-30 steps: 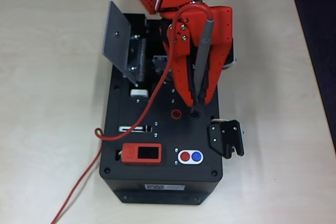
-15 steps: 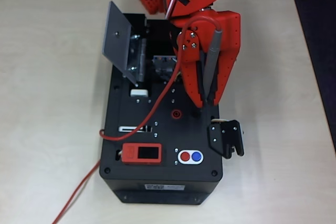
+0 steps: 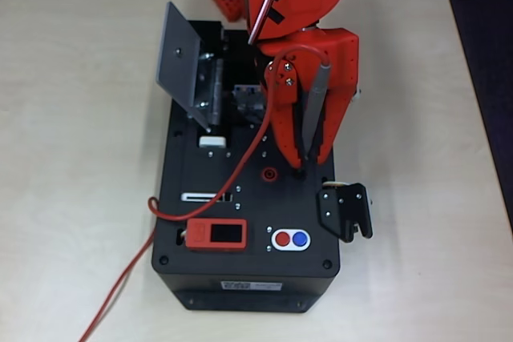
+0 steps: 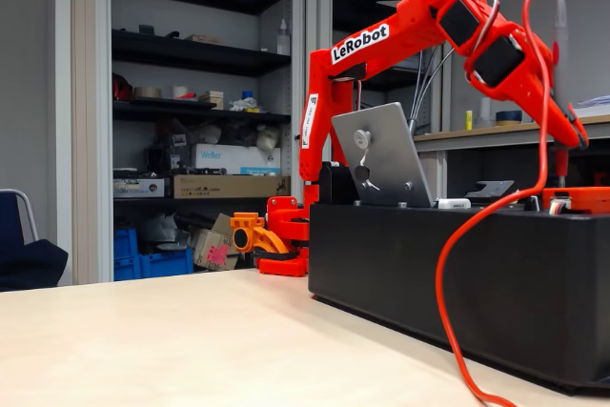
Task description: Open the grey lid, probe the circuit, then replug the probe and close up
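Overhead view, near edge first: red cable (image 3: 128, 278) trails off the desk (image 3: 72, 198) and up over the black box (image 3: 248, 278). On the box top I read an orange-red display module (image 3: 215, 235), a red and blue button pair (image 3: 290, 239), a black bracket (image 3: 345, 211), then the red round socket (image 3: 271, 174). Just right of that socket, my hand (image 3: 309, 158) is closed narrow on the probe (image 3: 313, 114), held upright, tip down at the box top. I judge the probe light, stiff and slippery; mid-shaft grip suits it, and the springy cable will tug sideways. Beyond, the grey lid (image 3: 178, 55) stands swung up on its hinge, knob showing, compartment exposed.

Fixed view: pale wood-grain desk, smooth and matte. Behind the arm, dark shelving with boxes, a blue crate low down, a chair at the left edge.
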`<state>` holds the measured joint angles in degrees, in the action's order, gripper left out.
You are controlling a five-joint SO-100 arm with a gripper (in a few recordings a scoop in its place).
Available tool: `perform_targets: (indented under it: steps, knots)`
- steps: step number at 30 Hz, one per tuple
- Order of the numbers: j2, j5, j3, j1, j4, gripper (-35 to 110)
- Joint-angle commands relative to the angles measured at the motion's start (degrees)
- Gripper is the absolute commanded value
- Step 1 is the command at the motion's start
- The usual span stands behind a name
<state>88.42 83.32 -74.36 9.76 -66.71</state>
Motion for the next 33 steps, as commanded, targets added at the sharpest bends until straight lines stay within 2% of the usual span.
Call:
perform_targets:
  steps: [1,33]
  knots:
    - [2.8,-0.4,-0.6,0.0,0.4,0]
    - [2.8,0.2,-0.4,0.4,1.1,0]
